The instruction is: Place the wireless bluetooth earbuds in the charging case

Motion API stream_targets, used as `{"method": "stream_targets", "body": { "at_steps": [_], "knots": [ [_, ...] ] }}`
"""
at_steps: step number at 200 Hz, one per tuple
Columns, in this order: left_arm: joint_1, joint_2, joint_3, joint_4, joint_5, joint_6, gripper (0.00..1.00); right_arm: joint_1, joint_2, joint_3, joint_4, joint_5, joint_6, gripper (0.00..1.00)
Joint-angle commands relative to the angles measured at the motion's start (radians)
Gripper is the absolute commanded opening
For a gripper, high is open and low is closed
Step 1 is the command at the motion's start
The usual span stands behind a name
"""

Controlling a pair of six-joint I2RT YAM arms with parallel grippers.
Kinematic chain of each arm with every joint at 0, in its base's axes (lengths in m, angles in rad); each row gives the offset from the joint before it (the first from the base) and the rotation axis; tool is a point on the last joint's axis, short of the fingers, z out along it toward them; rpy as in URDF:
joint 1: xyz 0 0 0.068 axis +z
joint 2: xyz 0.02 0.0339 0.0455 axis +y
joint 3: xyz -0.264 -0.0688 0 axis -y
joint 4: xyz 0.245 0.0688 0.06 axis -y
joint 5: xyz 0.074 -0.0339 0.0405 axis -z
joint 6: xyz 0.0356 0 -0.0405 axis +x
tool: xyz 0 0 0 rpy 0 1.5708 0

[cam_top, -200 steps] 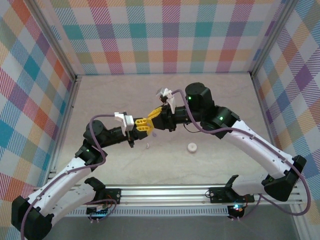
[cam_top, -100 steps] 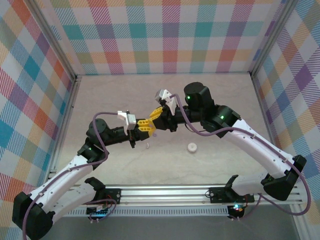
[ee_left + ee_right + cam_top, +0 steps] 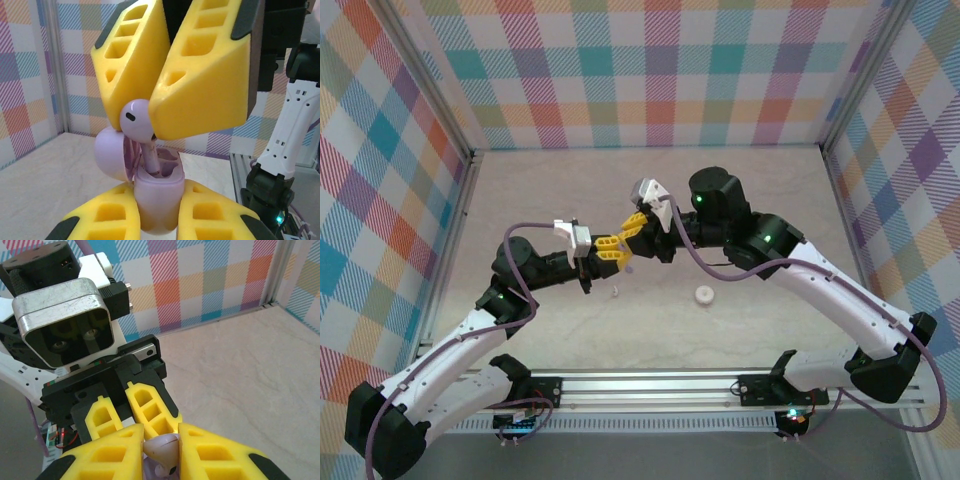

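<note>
Above case [image 3: 156,207], clamped in left gripper [image 3: 159,197]: earbud [image 3: 136,117], pinched by right gripper [image 3: 161,437], stem at socket. You risked jamming or dropping it had the stem tilted.

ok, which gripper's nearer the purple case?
Left. The left gripper is clamped on the case; the right gripper sits just off its open top, pinching a purple earbud whose stem reaches into the case.
</note>
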Motion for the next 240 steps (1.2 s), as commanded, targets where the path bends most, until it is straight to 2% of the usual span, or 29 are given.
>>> {"method": "stream_targets", "body": {
  "at_steps": [1, 107, 240],
  "knots": [
    [-0.008, -0.015, 0.013, 0.055, -0.024, 0.001, 0.0, 0.02, 0.008, 0.033, -0.032, 0.029, -0.047, 0.23],
    [-0.008, -0.031, 0.007, 0.012, -0.07, 0.028, 0.0, 0.054, 0.036, 0.077, -0.081, 0.156, -0.04, 0.23],
    [-0.012, -0.029, 0.007, -0.017, -0.129, 0.052, 0.0, 0.077, 0.085, 0.141, -0.146, 0.253, 0.044, 0.22]
  ]
}}
